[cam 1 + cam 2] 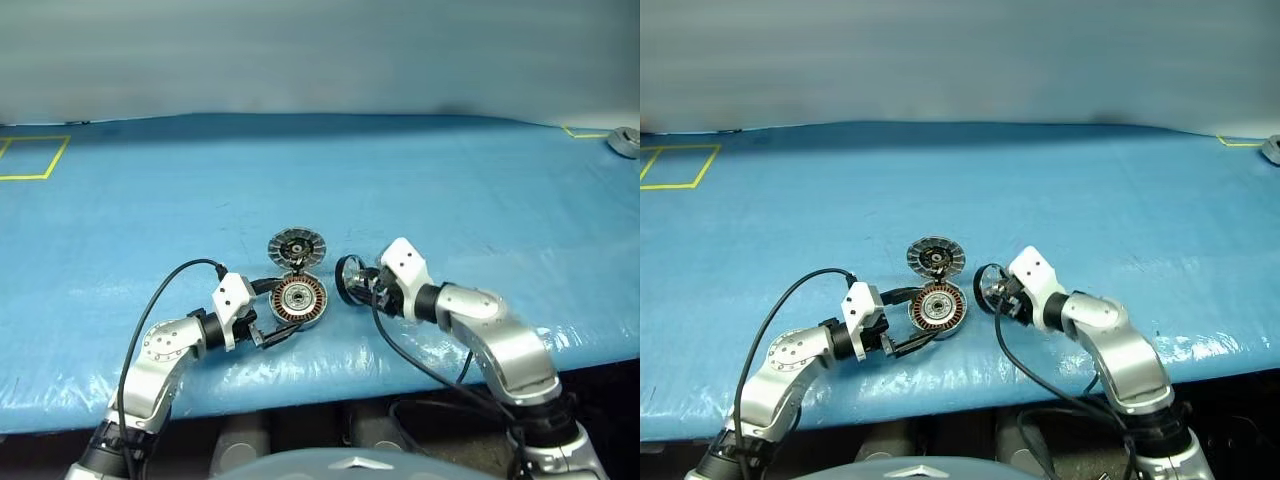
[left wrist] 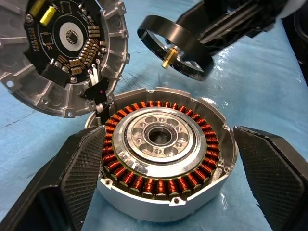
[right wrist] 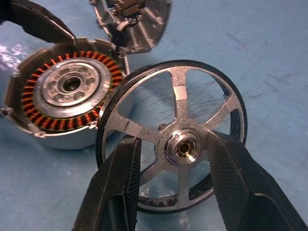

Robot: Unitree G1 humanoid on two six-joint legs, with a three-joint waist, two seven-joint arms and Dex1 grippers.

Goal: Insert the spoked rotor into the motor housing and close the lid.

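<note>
The right gripper (image 3: 175, 192) is clamped on the rotor (image 3: 175, 139), its two fingers pinching the hub through the spokes. In the head view the wheel hangs just right of centre, close beside the housing (image 1: 298, 300) but apart from it. The wheel stands nearly on edge; its axle, tipped with a brass stub, points across toward the housing rather than down into it.

The left gripper (image 2: 159, 192) has its fingers spread wide, one on either side of the housing; whether they press on its wall I cannot tell. The lid (image 1: 297, 247) lies open just behind the housing, circuit face up.

The risk, as I judge it, is that the wheel goes in tilted: its rim could catch the housing wall or scrape the copper windings. A pinch on the small hub alone could also let it swivel or slip.
</note>
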